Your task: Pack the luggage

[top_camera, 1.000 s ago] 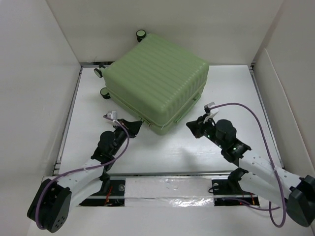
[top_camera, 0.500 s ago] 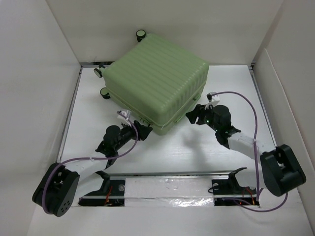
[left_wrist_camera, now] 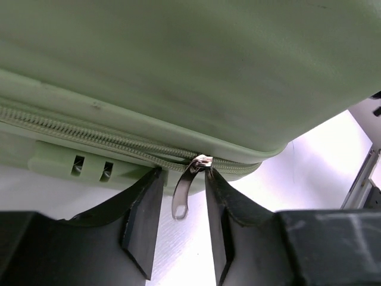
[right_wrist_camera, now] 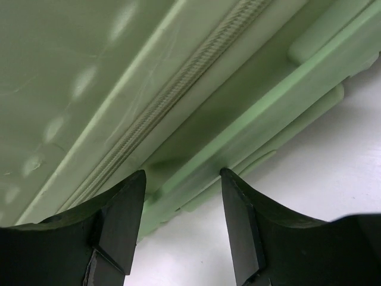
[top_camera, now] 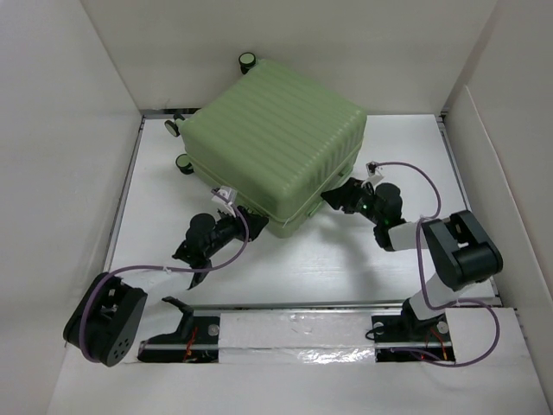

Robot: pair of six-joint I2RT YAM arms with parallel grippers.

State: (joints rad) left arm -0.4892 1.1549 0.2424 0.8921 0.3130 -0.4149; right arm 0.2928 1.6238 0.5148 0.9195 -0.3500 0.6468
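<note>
The big pale green suitcase [top_camera: 276,130] lies flat on the white table [top_camera: 346,268], at the back and a bit left of the middle. Its two halves are together and its ribbed shell faces up. Small black-and-green wheels [top_camera: 247,60] stick out at its far left side.

The left gripper [left_wrist_camera: 183,174] is low down at the near corner of the suitcase. Its two black fingers [left_wrist_camera: 141,217] are apart. A silver zipper pull [left_wrist_camera: 181,195] hangs in the gap between them. The zipper [left_wrist_camera: 89,137] runs along the side just above.

The right gripper [right_wrist_camera: 181,174] is at the near right side of the suitcase. Its fingers are apart too, about half open. A green ridge [right_wrist_camera: 274,128] on the suitcase's edge sits between the tips.
</note>
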